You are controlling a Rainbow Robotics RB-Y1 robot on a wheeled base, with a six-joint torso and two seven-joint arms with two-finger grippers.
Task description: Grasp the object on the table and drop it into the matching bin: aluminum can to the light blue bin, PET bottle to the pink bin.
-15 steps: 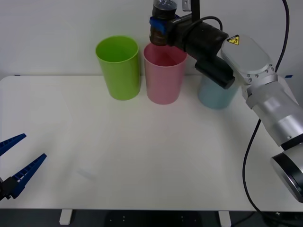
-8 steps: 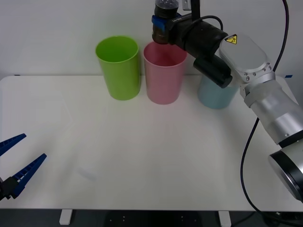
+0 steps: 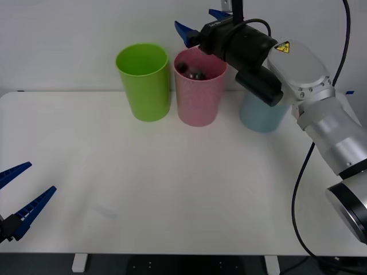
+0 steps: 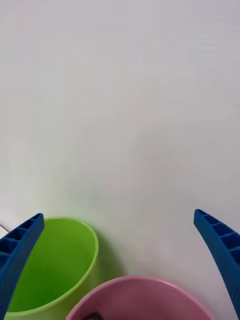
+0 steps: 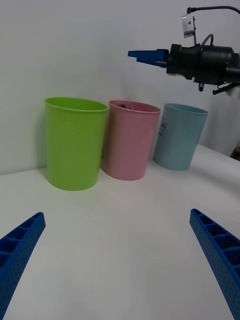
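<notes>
Setting: robot test lab. You have a bare white table (image 3: 172, 189), plain white wall (image 3: 69, 34), three coloured bins (image 3: 143, 80) in a row, cabled arm (image 3: 309, 103).

I see the PET bottle (image 3: 192, 73) lying down inside the pink bin (image 3: 199, 94), its dark parts showing just below the rim. That bin stands upright at the far edge of my white worktop (image 3: 172, 183), the light blue bin (image 3: 261, 117) just beside it.

Smooth plastic pink bin (image 3: 199, 94)
</notes>
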